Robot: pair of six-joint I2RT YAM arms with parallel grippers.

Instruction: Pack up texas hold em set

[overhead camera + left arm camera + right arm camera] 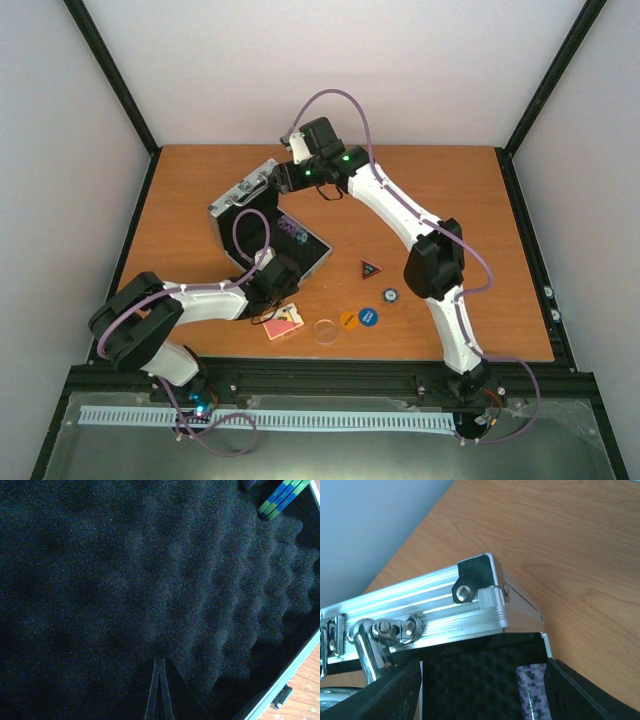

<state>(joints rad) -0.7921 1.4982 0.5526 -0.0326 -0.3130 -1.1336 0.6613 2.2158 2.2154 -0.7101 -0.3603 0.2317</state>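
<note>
**Left of centre on the table, a raised lid stands over your left arm**

Watch the small silver aluminium case with black foam lining (243, 196), open on the brown wooden table (450, 200). Its ribbed lid (445, 615) stands up at the upper left of the top view, and the right gripper (482, 685) sits at its edge. The fingers are spread wide, with foam showing between them. You cannot tell from the wrist view whether they touch the lid. If they only prop it, any pull away could let the lid drop.

That drop would land on the left gripper (159, 662), which is low over the foam inside the base with its fingers pressed together and nothing between them. Pushing down there could dent the foam or slide the light case across the table.

A stack of striped chips (280, 497) lies in the case at the upper right of the left wrist view. A swing that way could knock them loose.

Not yet packed, towards the lower middle of the top view:
- pink card deck (285, 323)
- clear disc (326, 331)
- orange disc (347, 320)
- blue disc (368, 317)
- blue-white chip (389, 295)
- red-black triangle (371, 268)

The flat discs look hard to pinch off the wood
</note>
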